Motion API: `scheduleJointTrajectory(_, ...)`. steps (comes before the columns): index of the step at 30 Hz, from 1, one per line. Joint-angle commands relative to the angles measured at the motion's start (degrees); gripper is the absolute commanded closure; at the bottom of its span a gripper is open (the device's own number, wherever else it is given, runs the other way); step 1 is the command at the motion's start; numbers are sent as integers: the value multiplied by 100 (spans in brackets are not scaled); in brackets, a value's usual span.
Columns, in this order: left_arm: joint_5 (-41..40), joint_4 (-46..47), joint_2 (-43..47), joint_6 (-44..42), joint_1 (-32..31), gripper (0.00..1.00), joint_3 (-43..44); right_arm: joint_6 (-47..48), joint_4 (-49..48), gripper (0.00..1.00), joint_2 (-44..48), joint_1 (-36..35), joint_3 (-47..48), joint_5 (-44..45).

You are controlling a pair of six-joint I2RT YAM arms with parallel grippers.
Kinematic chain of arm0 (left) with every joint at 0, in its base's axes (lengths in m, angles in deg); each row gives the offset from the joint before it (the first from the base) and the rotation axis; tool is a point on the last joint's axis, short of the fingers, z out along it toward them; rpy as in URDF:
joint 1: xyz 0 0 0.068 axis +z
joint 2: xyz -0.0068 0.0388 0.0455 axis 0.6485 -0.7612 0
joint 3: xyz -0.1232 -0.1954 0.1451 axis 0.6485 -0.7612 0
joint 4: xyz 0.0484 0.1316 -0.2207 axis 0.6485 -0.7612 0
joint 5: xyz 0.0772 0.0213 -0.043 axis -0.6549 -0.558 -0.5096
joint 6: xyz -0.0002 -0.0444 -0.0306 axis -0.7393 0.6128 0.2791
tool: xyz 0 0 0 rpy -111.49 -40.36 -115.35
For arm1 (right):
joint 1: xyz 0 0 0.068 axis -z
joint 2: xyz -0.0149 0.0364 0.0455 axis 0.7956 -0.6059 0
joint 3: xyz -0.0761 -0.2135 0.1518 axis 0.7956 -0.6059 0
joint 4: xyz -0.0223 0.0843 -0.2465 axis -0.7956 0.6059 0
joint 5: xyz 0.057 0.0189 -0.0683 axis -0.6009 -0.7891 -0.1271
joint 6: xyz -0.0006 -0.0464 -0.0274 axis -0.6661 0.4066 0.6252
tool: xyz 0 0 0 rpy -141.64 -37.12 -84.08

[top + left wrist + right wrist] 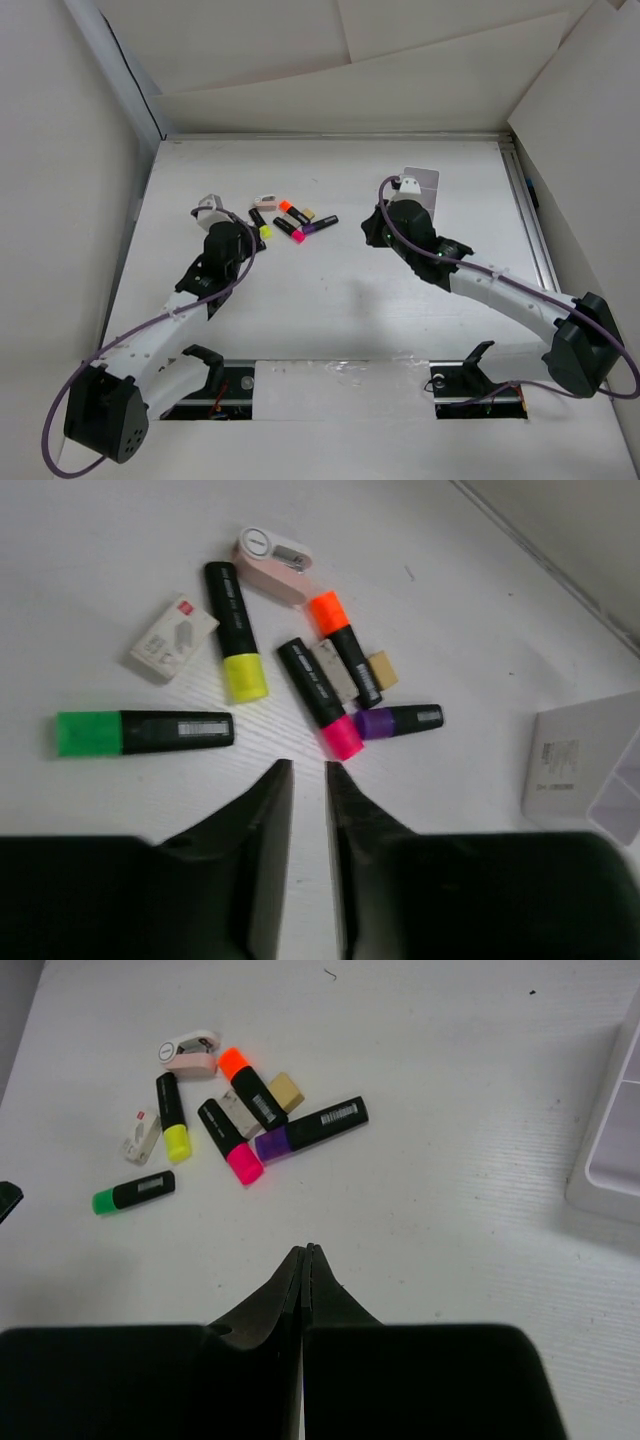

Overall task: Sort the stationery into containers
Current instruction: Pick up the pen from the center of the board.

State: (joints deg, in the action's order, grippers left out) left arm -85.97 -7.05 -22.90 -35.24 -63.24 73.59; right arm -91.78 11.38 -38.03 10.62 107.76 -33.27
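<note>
My left claw hung over the counter, its fingers all but together and gripping nothing. Just ahead lay the stationery, loose on the counter: a green marker off by itself at the left, then a white eraser, a yellow marker, a pink case, and an orange marker, pink marker and purple marker bunched up, a beige block just beside the orange one. My right claw was pressed together, empty. The white box sat at the far right, well apart from the markers.
</note>
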Motion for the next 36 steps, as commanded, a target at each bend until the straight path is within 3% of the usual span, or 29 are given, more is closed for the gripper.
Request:
scheduleJointTrajectory(1, -716, -486, 596, 375, -4, 82, -234, -31, -277, 100, 88, -63, 15, -34)
scheduleJointTrajectory(5, -936, -688, 861, 700, -4, 52, -410, -31, -277, 100, 88, -63, 15, -86)
scheduleJointTrajectory(7, -1172, -689, 765, 770, -4, 47, -410, -31, -224, 100, 35, -115, 68, -191)
scheduleJointTrajectory(12, -1077, -338, -121, 490, -4, 49, -156, -31, -224, 100, -18, -116, 68, -192)
scheduleJointTrajectory(18, -787, -57, -1607, 367, -4, 65, 695, -31, -171, 100, 44, -116, 68, -192)
scheduleJointTrajectory(30, -1129, -187, -3401, 182, -4, 65, 1795, 22, -101, 100, 167, -116, 129, -77)
scheduleJointTrajectory(36, -1314, -188, -3586, 69, -4, 62, 1901, 22, -101, 81, 167, -116, 129, -25)
